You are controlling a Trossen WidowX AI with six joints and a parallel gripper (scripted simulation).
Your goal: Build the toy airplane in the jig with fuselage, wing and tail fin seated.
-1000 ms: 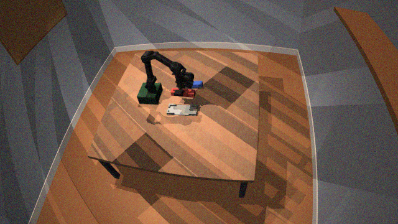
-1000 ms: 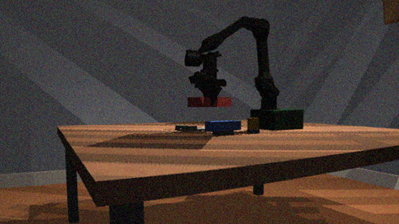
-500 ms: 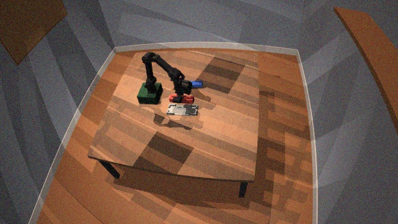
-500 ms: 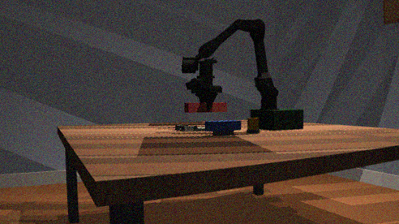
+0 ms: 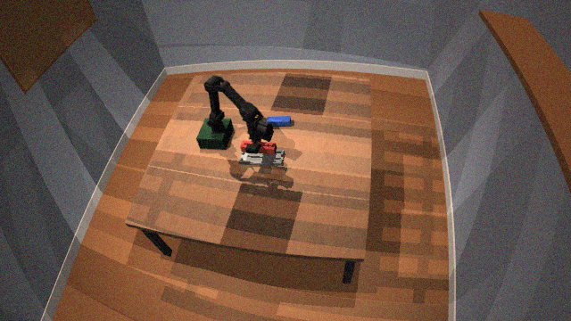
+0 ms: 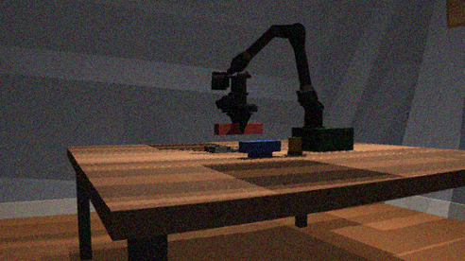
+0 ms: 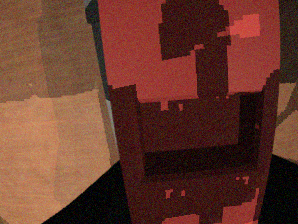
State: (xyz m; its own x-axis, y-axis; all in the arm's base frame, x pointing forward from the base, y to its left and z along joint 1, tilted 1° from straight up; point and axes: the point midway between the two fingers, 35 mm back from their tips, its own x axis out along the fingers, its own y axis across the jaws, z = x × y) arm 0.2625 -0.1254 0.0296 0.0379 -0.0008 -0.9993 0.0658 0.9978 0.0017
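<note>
My gripper (image 5: 254, 148) (image 6: 242, 131) is shut on the red fuselage (image 5: 269, 148) (image 6: 252, 129) (image 7: 145, 65) and holds it roughly level, above the table. In the top view the fuselage overlaps the back of the pale grey jig (image 5: 264, 160) (image 6: 220, 149). In the exterior view a gap shows between fuselage and jig. The wrist view shows the fuselage's open rectangular socket; it hides most of the jig. The blue wing (image 5: 280, 120) (image 6: 260, 147) lies behind the jig, away from it. The yellow tail fin (image 6: 295, 144) stands near the arm's base and is hidden in the top view.
The dark green base block (image 5: 214, 135) (image 6: 332, 139) carries the arm at the left of the jig in the top view. The wooden table (image 5: 330, 178) (image 6: 166, 190) has dark shadow patches. The wing and fin are low obstacles on the jig's far side in the top view.
</note>
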